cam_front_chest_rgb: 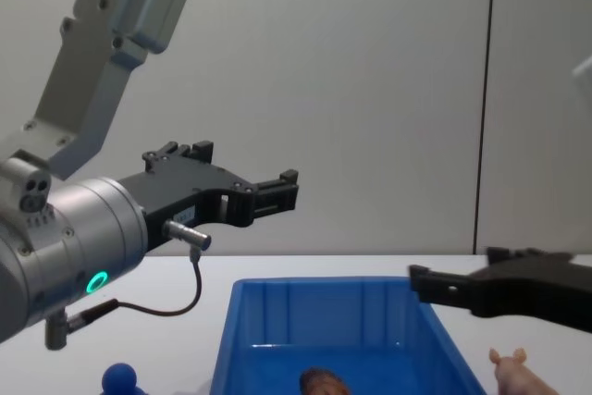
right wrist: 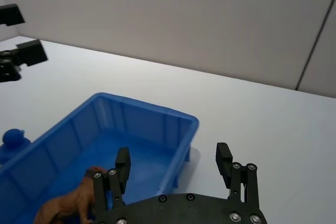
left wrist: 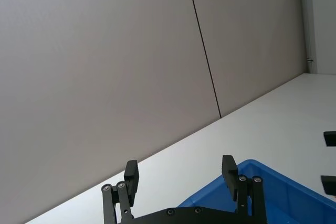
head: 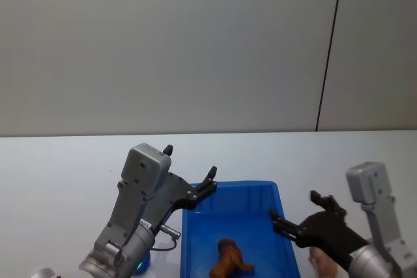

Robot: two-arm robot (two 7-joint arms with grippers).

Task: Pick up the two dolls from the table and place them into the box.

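The blue box [head: 251, 193] stands on the white table [head: 58, 161] in front of me. A brown doll [head: 229, 260] lies inside it, also visible in the right wrist view [right wrist: 65, 203] and the chest view [cam_front_chest_rgb: 319, 382]. The pale pink doll [cam_front_chest_rgb: 514, 373] lies on the table just right of the box, partly under my right arm [head: 320, 260]. My left gripper [head: 190, 163] hovers open and empty above the box's far left corner [left wrist: 180, 171]. My right gripper [head: 294, 206] is open and empty over the box's right rim [right wrist: 173, 158], above the pink doll.
A small blue rounded object [cam_front_chest_rgb: 118, 378] sits on the table left of the box [right wrist: 11, 139]. A plain grey wall with a dark vertical seam [head: 329, 50] rises behind the table. Open white tabletop stretches behind and to both sides of the box.
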